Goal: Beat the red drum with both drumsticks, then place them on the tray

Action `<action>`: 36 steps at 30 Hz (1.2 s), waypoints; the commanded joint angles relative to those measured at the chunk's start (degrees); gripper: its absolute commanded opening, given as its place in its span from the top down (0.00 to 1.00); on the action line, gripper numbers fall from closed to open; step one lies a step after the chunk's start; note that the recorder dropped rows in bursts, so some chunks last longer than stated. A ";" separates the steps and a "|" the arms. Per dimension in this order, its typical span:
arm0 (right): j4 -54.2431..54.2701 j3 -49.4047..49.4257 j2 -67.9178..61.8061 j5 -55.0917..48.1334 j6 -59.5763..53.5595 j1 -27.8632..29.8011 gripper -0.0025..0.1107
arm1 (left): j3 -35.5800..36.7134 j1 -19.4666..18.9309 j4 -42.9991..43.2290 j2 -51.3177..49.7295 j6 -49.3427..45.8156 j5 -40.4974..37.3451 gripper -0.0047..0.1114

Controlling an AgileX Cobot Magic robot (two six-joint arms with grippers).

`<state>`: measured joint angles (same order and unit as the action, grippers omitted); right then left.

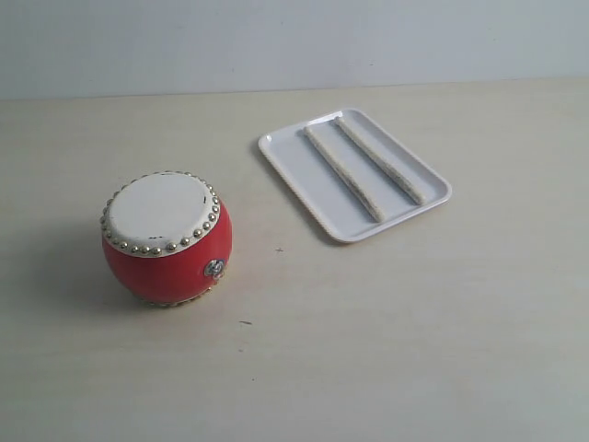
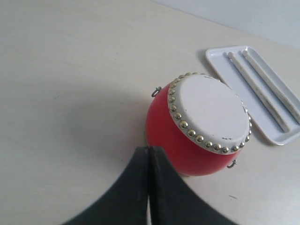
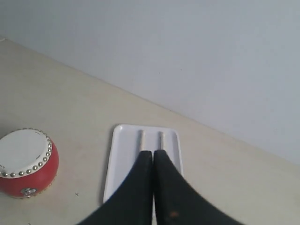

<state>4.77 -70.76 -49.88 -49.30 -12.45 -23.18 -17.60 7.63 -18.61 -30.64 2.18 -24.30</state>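
Surface: a pale beige table top (image 1: 414,350), matt, with a few small dark specks (image 1: 279,250). Behind it a plain light grey wall (image 1: 276,37) is seen.

Positions, exterior view: the red drum (image 1: 166,249) is stood upright at about 8 o'clock from the centre. The white tray (image 1: 322,189) is laid at about 1 o'clock from the centre, well apart from the drum and set at an angle to the table edge. Both drumsticks (image 1: 343,173) are laid inside the tray, side by side, parallel and not touching, along its long side.

Views compared: no arm or gripper is shown in the exterior view. In the left wrist view the left gripper (image 2: 148,154) is seen close above the drum; its black fingers are pressed together with nothing between them. In the right wrist view the right gripper (image 3: 153,157) is seen over the tray, its fingers likewise pressed together and empty. Two small wire rings (image 2: 156,90) on the drum body are shown in the left wrist view, and one in each of the other views.

Drum: glossy red barrel body, cream-white skin ringed with gold studs, silver rings (image 1: 214,268) on the sides. Small dark marks are noted at the skin's edge.
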 commanded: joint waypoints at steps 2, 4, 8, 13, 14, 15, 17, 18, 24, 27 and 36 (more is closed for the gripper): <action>-0.35 0.27 4.68 0.62 -0.32 0.18 0.98 | 0.26 0.34 -0.38 -0.06 -0.17 0.20 0.96; -0.35 0.27 6.03 0.62 -0.32 0.18 0.98 | 0.26 0.34 -0.38 -0.06 -0.17 0.20 0.96; -0.35 0.27 7.94 0.62 -0.32 0.18 0.98 | 0.26 0.34 -0.38 -0.06 -0.17 0.20 0.96; -0.35 0.27 9.42 0.62 -0.32 0.18 0.98 | 0.26 0.21 2.38 2.11 -2.18 0.17 0.96; -0.35 0.27 9.56 0.62 -0.32 0.18 0.98 | 0.26 -0.44 3.08 3.60 -2.82 0.17 0.96; -0.35 0.27 9.69 0.62 -0.32 0.18 0.98 | 0.26 -1.39 3.37 5.28 -3.96 0.17 0.96; -0.35 0.27 9.82 0.62 -0.32 0.18 0.98 | 0.26 -3.42 4.59 8.56 -6.33 0.66 0.96; -0.25 0.27 9.85 0.62 -0.32 0.18 0.98 | 0.26 -4.66 4.87 10.32 -7.82 0.63 0.96; -0.23 0.27 9.85 0.62 0.09 0.18 0.98 | 0.26 -11.07 4.99 20.26 -15.28 0.43 0.96; -0.23 0.27 9.85 0.62 0.09 0.18 0.98 | 0.40 -13.40 4.99 24.50 -16.37 -0.08 0.96; -0.23 0.27 9.85 0.62 0.09 0.18 0.98 | 11.86 -15.63 4.42 30.64 -16.96 0.25 0.96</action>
<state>4.65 -70.76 -40.21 -49.30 -12.45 -23.18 -9.34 -7.80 -13.92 -0.31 -14.60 -24.30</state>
